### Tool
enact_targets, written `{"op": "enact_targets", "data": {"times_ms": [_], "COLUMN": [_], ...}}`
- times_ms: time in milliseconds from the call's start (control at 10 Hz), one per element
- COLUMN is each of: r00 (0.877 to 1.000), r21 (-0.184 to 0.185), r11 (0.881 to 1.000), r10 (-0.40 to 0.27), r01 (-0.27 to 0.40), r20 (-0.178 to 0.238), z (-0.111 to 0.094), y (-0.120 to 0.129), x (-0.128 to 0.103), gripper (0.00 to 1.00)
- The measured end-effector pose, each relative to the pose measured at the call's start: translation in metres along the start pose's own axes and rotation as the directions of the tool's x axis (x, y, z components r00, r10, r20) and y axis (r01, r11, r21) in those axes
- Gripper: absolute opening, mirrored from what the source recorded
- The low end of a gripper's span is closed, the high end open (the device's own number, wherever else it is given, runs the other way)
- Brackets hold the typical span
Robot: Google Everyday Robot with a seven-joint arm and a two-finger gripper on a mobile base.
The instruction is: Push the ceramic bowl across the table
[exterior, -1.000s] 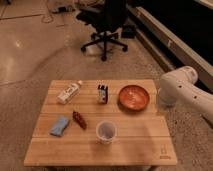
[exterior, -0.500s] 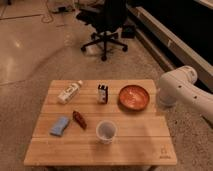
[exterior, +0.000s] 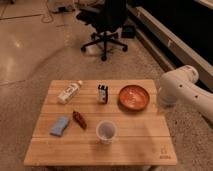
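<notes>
The ceramic bowl (exterior: 134, 96) is round, shallow and orange-red with a paler inside. It sits on the table (exterior: 130, 142), a low top of light wooden slats, near its far right corner. My white arm reaches in from the right. My gripper (exterior: 162, 100) hangs at the arm's lower end, just off the table's right edge and a little right of the bowl, apart from it.
A translucent plastic cup (exterior: 106, 131) stands front centre. A small dark box (exterior: 102, 93) is left of the bowl, and a white bottle (exterior: 69, 92) lies far left. A blue cloth (exterior: 60, 126) and a red-brown packet (exterior: 79, 119) lie at the left. A black office chair (exterior: 106, 25) stands beyond the table.
The arm has shifted only slightly beside the table's right edge. The bowl and the other things have not moved.
</notes>
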Motion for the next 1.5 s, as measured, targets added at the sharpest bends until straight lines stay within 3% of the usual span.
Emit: {"op": "enact_targets", "data": {"times_ms": [200, 400, 700, 900, 1200, 1500], "r00": [1.0, 0.999, 1.0, 0.999, 1.0, 0.998], "r21": [0.005, 0.0, 0.003, 0.006, 0.005, 0.007], "r11": [1.0, 0.999, 1.0, 0.999, 1.0, 0.998], "r10": [0.0, -0.043, -0.017, -0.05, -0.03, -0.065], "r01": [0.0, 0.043, 0.017, 0.05, 0.03, 0.065], "r20": [0.005, -0.002, 0.005, 0.006, 0.002, 0.018], "z": [0.001, 0.002, 0.005, 0.002, 0.003, 0.003], "y": [-0.004, -0.004, -0.005, -0.006, -0.007, -0.007], "x": [-0.009, -0.006, -0.008, -0.005, -0.005, -0.007], "gripper": [0.41, 0.41, 0.41, 0.41, 0.41, 0.41]}}
